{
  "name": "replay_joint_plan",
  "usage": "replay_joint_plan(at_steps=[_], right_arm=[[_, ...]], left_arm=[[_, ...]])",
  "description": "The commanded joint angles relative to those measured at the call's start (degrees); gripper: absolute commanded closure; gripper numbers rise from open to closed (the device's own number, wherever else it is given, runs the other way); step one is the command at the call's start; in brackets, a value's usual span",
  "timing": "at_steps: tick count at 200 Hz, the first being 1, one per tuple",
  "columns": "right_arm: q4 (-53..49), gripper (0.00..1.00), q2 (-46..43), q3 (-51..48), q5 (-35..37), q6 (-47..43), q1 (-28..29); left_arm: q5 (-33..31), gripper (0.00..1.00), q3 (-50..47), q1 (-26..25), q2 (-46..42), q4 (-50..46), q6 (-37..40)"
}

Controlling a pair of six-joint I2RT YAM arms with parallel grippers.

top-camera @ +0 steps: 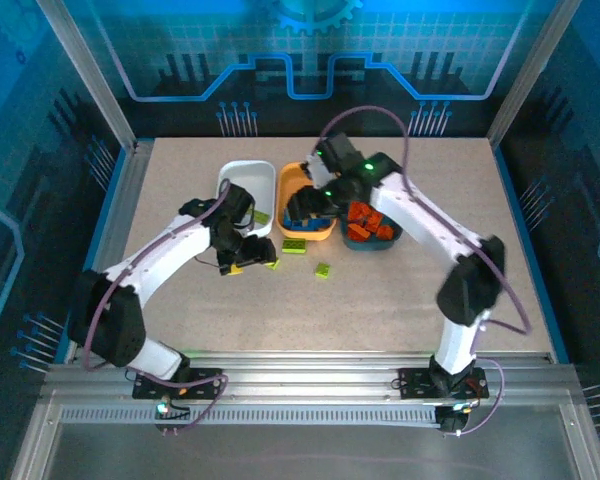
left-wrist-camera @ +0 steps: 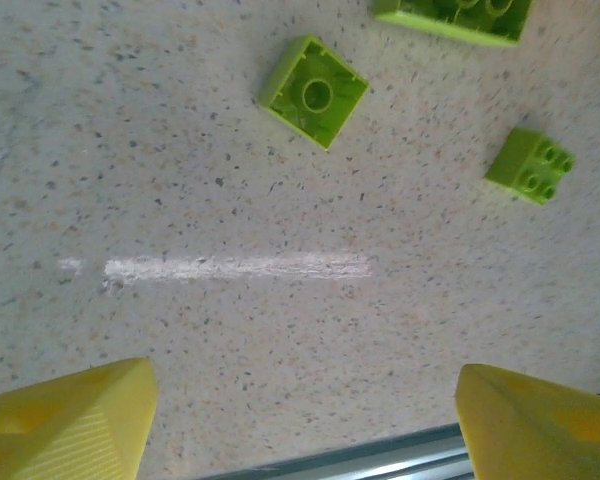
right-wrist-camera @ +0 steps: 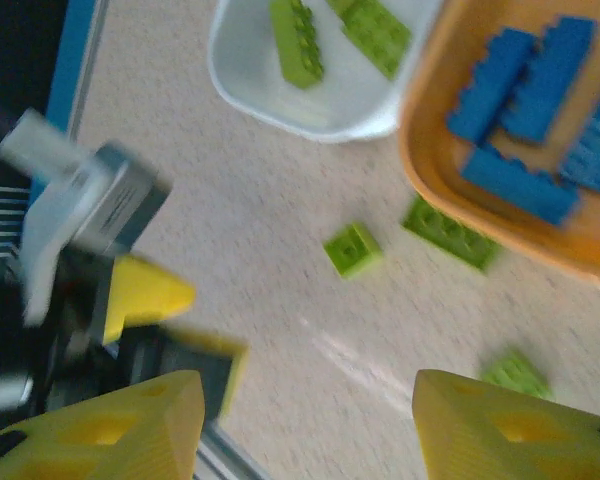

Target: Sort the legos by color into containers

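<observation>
Green legos [top-camera: 294, 247]: 3 lie loose on the bench [top-camera: 410, 300], well apart from each other, just in front of the trays.
Upturned lego [left-wrist-camera: 313, 91]: 1 of the 3, hollow side up, ahead of the left fingers.
Long lego [right-wrist-camera: 450, 235]: another of the 3, flat on the bench just beside the orange tray's rim.
White tray [top-camera: 242, 172]: far left of the row; 2 long green bricks lie inside in the right wrist view.
Orange tray [right-wrist-camera: 430, 150]: middle of the row, touching the white tray.
Blue legos [right-wrist-camera: 540, 90]: several long ones, all lying in the orange tray.
Teal tray [top-camera: 372, 242]: right of the row, against the orange tray.
Orange legos [top-camera: 365, 218]: heaped in the teal tray.
Left end effector [left-wrist-camera: 305, 420]: open, yellow fingers wide apart with only bare bench between them; it hangs over the bench near the loose green legos.
Right end effector [right-wrist-camera: 305, 430]: open, nothing between its fingers; it hangs near the orange tray's front, its camera looking down on the white tray, the orange tray and the loose greens.
</observation>
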Motion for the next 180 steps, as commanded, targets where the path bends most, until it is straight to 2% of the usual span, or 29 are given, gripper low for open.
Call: replay_joint_plan(at_steps=[1,30,67,117,180], right_arm=[[1.5,0.42,-7.9,-10.5,1.7,-1.5,-2.1],[3.6,0.42,-18.5,-21.2,3.3,-0.6,-3.5],[4.5,0.42,-25.8,-27.6,3.7,1.4,-5.7],[2.9,0.42,-27.9,-28.9,3.1,1.0,-8.1],[3.2,0.43,-26.7,-29.2,2.3,1.2,-8.9]], left_arm=[[-1.2,0.25,3.9,-1.6,3.8,0.9,7.6],[-5.9,0.26,8.5,-3.5,9.3,-2.1,17.5],[-9.7,0.28,9.2,-4.5,14.9,-1.0,23.4],[-12.9,0.3,10.6,-4.8,19.5,2.0,25.3],[-13.0,0.31,14.0,-5.3,24.6,2.2,26.6]])
